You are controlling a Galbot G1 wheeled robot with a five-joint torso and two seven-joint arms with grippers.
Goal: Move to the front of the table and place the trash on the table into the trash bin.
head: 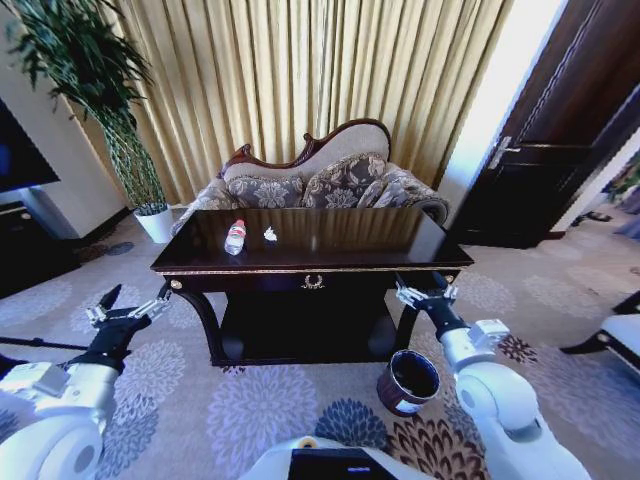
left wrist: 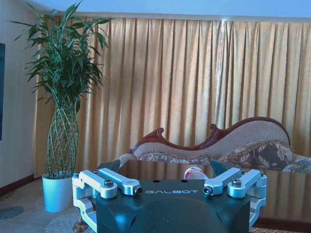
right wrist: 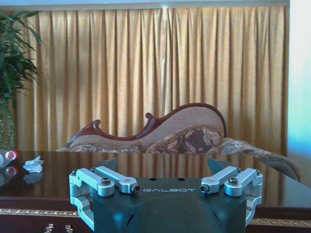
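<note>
The dark glossy table (head: 330,235) stands straight ahead in the head view. On its left part lie a clear plastic bottle (head: 235,237) with a red cap and a crumpled white paper scrap (head: 270,234). The maroon trash bin (head: 408,381) sits on the carpet by the table's front right leg. My left gripper (head: 128,310) is open, above table height and left of the table. My right gripper (head: 425,293) is open just before the table's right front edge, above the bin. In the right wrist view the bottle (right wrist: 6,157) and paper (right wrist: 33,165) lie beyond my open right gripper (right wrist: 167,187).
A patterned sofa (head: 320,175) stands behind the table before gold curtains. A tall plant in a white pot (head: 155,222) is at the back left, a dark door (head: 570,130) at the right. Dark furniture (head: 20,240) lines the left wall, and a chair (head: 620,335) sits at the right edge.
</note>
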